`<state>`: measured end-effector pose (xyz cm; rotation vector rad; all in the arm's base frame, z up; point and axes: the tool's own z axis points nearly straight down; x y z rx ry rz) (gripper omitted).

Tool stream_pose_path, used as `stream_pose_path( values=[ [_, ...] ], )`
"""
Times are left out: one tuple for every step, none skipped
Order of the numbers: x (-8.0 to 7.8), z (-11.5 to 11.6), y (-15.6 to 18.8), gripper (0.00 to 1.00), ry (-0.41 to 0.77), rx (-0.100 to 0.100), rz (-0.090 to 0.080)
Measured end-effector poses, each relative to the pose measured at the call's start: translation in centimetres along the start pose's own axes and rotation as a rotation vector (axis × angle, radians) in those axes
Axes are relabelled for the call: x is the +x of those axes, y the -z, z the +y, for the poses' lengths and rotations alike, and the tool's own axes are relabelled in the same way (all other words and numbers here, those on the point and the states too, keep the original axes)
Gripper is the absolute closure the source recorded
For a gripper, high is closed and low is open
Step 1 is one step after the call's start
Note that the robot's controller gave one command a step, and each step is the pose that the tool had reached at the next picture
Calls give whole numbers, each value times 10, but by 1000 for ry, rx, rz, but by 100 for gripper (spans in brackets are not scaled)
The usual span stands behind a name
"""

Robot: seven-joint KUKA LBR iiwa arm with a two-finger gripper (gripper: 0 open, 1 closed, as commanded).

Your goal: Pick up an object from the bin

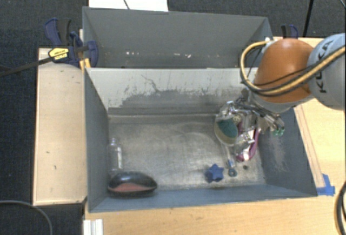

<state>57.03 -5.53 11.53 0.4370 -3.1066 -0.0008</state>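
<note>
Lying loose: a few small things spread over the floor of the bin (178,88), most of them well apart, so a grasp from above has free room round each
teal rounded thing (227,129): in the right part of the bin, right against the gripper (239,139) on its left in the view; I cannot tell if it rests on the floor or hangs lifted
pink thing (249,148): long and narrow, just under the gripper on its right, touching or nearly touching it
blue star-shaped piece (214,173): flat on the floor near the front wall, just in front of the gripper and apart from it
small blue bit (232,170): just beside the star, between it and the pink thing
dark oval thing (131,183): far off in the front left corner, against the front wall
clear small bottle (115,153): just behind the dark oval thing, near the left wall
arm (284,69): comes in over the right rim, its orange-covered wrist looped with cables, turned steeply down into the bin
gripper state: low over the right floor, pointing down; spread or pressed together, I cannot tell
task's thing: judged to be the teal or the pink one, the two nearest to the gripper – a hold on either is not shown
</note>
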Motion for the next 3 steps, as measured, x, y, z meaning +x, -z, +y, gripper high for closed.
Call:
stream_pose_path(
  values=[
    [-15, -38, -43, 0, 24, -1, -17],
    [-16, -39, -39, 100, 24, 5, -20],
    [2, -22, 105, 100, 70, 6, -15]
  ],
)
